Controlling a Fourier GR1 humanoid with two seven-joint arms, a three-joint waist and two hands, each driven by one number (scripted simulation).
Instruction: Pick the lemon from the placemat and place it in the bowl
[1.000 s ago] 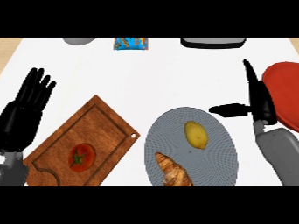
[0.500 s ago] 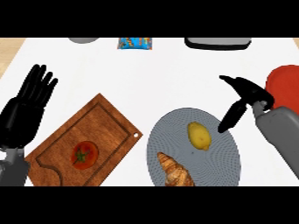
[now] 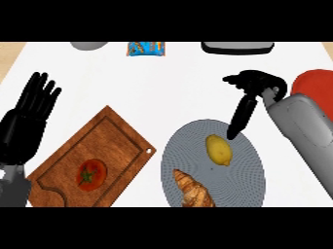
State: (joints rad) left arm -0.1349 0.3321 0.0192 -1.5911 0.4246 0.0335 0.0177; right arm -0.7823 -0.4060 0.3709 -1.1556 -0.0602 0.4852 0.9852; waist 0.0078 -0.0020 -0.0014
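The right robot hand (image 3: 250, 97) is held open, its thumb extended down toward the lemon (image 3: 218, 150), which lies on the grey placemat (image 3: 198, 141) just below the thumb's tip, not yet enclosed. A croissant (image 3: 193, 188) lies further below on the same placemat; the red bowl (image 3: 326, 92) sits just to the hand's right. The lemon could be nudged and rolled toward the croissant if contact is made off-centre. The left robot hand (image 3: 24, 126) rests open, well away at the counter (image 3: 169, 82) edge.

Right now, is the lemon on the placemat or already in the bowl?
On the placemat. The lemon lies there above the croissant; the right robot hand's thumb points at it, and the red bowl sits apart.
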